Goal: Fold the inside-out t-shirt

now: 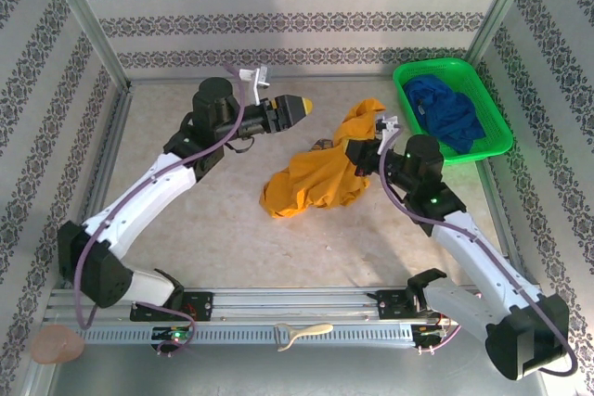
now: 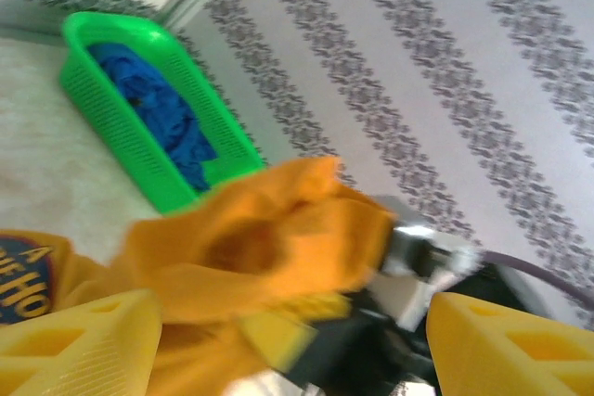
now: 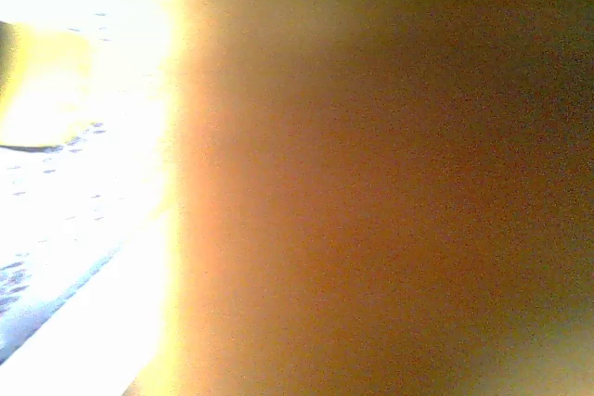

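— Lying how, the t-shirt (image 1: 320, 173)?
— Crumpled mid-table, long axis near-left to far-right, its far end raised toward the green basket (image 1: 436, 63).
— Jaws?
— Right gripper (image 1: 355, 147) clamped on that raised end; left gripper (image 1: 299, 106) apart, clear of the cloth.

the t-shirt (image 1: 316, 178) lies mid-worktop (image 1: 186, 220). the basket (image 1: 408, 99) sits in the far right corner, with a garment (image 1: 450, 113) in it. the left tool (image 1: 299, 107) stands left of the t-shirt, apart from it; the right tool (image 1: 355, 149) is against its right side.
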Motion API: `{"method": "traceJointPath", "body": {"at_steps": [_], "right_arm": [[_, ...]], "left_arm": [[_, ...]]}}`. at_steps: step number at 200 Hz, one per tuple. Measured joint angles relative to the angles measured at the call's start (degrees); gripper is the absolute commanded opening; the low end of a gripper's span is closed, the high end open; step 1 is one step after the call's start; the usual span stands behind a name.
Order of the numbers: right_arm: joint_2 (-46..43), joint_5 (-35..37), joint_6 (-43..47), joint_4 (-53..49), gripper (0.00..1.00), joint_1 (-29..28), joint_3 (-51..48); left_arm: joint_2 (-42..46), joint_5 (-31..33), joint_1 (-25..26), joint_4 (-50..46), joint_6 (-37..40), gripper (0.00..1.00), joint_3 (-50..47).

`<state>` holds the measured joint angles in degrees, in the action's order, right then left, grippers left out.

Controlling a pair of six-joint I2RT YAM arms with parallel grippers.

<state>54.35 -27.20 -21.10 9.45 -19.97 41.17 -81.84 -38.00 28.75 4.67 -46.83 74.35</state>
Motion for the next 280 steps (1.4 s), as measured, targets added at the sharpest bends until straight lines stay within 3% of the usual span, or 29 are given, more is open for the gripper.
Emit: {"method": "traceJointPath", "body": {"at_steps": [32,66,151,198,212,245,280], "right_arm": [[1.2,-8.8,-1.9,1.2,0.0,0.0,0.0],[2.7,-12.7,-3.1,1.6,0.0,0.0,0.0],[5.2,-14.7,-4.1,3.3,0.0,-1.1,0.0],[5.2,-14.8,-4.1,3.3,0.0,-1.3,0.0],[5.2,-14.8,-4.1,3.3,0.0,-1.3,0.0],[5.2,-14.7,-4.0,3.5,0.0,-1.3,-0.8],[5.0,-14.7,-4.0,3.9,0.0,-0.7,-3.0]], "left_arm": [[-8.0,-3.3,-0.3,1.8,2.1,0.75,-1.4],[-10.6,-7.2,-0.3,4.4,3.7,0.75,-1.2],[-17.3,-11.1,1.2,2.2,9.0,0.74,11.5],[-22.3,-12.7,1.2,-2.2,10.6,0.74,12.0],[-23.3,-14.8,1.3,-0.5,8.9,0.63,11.1],[-25.2,-21.1,1.3,12.9,-1.3,0.0,8.1],[-25.9,-22.6,0.7,34.9,-15.6,0.0,4.2]]}}
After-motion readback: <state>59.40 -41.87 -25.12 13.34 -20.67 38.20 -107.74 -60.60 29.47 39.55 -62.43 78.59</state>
